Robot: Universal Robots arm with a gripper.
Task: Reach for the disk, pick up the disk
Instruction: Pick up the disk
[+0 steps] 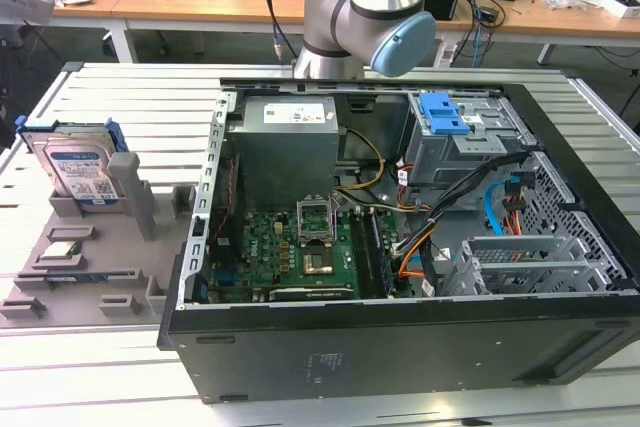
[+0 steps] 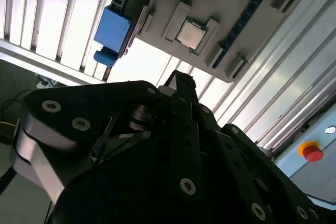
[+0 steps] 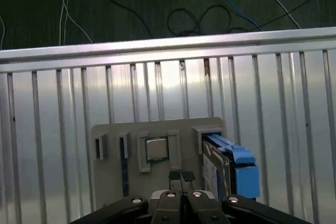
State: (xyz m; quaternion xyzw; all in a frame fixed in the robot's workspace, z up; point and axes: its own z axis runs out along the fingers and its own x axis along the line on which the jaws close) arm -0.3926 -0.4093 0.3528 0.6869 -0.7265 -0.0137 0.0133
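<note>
Disk [image 1: 80, 172] stood on edge in the end slot of the grey rack [image 1: 120, 267] on the worktop [image 1: 130, 97], untouched. My claw [image 3: 181, 176] hung above the rack, clenched on nothing, apart from the disk. Reach judged barely begun; grasp and lift both left. Count: one disk, one rack, one chip [image 3: 156, 148], one open computer case [image 1: 400, 347].

My exterior view is evenly bright, with soft shadows inside the case [image 1: 400, 339]. In the second wrist view, glare whitens the worktop [image 2: 148, 64] and the tool [image 2: 181, 81] sits in shadow.
</note>
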